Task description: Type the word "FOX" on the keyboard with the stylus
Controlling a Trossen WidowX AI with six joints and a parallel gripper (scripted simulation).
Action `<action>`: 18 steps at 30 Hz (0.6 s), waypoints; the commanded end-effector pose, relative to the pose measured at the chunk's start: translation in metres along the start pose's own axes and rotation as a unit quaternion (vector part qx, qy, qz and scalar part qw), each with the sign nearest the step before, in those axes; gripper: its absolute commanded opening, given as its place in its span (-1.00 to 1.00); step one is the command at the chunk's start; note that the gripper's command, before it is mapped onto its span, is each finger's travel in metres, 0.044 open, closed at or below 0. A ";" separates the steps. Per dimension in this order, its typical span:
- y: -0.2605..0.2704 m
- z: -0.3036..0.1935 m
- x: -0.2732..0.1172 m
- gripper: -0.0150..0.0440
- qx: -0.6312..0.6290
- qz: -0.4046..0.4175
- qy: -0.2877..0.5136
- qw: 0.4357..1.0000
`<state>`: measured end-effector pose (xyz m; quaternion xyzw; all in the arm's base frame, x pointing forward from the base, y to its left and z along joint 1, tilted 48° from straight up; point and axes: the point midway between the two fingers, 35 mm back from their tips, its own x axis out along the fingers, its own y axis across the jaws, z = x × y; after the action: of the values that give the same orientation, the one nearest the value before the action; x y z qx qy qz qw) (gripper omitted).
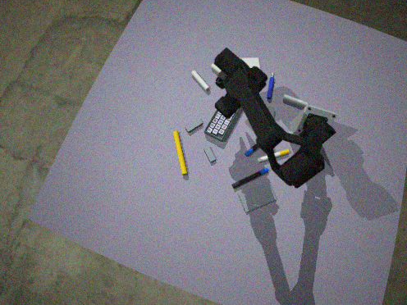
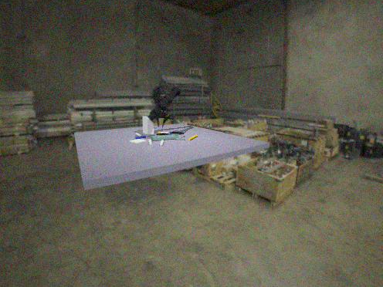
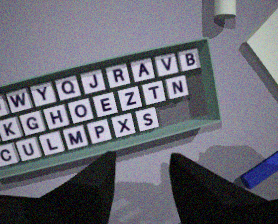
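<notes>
The green keyboard (image 1: 221,127) (image 2: 168,137) (image 3: 212,95) with white letter keys lies in the middle of the purple desk top (image 1: 123,102). In the wrist view I see its right part, with the O key (image 3: 80,111) and the X key (image 3: 123,124). My gripper (image 3: 143,160) (image 1: 226,105) hangs over the keyboard's near edge. Its fingers are apart and nothing is between them. Several pen-like things lie on the desk: a yellow stick (image 1: 180,152), a black pen with a blue tip (image 1: 250,178), a white pen with a yellow tip (image 1: 275,155) and a blue pen (image 1: 270,87). I cannot tell which is the stylus.
White cylinders (image 1: 200,79) (image 3: 225,7), a white block (image 1: 252,62) (image 3: 265,47), small grey blocks (image 1: 194,125) (image 1: 209,154), a grey cylinder (image 1: 294,101) and a grey pad (image 1: 257,196) lie around the keyboard. A blue pen end (image 3: 260,171) shows in the wrist view. Crates (image 2: 266,177) stand beyond the desk.
</notes>
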<state>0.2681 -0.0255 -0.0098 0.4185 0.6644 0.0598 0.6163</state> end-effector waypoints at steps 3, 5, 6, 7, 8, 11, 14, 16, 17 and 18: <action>-0.098 -0.010 0.026 0.02 0.242 -0.072 -0.061 0.966; -0.130 -0.017 0.032 0.02 0.329 -0.093 -0.094 0.935; -0.145 -0.023 0.035 0.02 0.372 -0.102 -0.110 0.916; -0.159 -0.029 0.038 0.02 0.414 -0.110 -0.127 0.895; -0.169 -0.034 0.040 0.02 0.447 -0.116 -0.141 0.876; -0.168 -0.038 0.040 0.02 0.473 -0.120 -0.151 0.860; -0.168 -0.038 0.040 0.02 0.473 -0.120 -0.151 0.860; -0.168 -0.038 0.040 0.02 0.473 -0.120 -0.151 0.860; -0.169 -0.038 0.040 0.02 0.473 -0.120 -0.151 0.860; -0.169 -0.038 0.040 0.02 0.473 -0.120 -0.151 0.860</action>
<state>0.1632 -0.0933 -0.1307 0.5788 0.5587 -0.3905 0.4476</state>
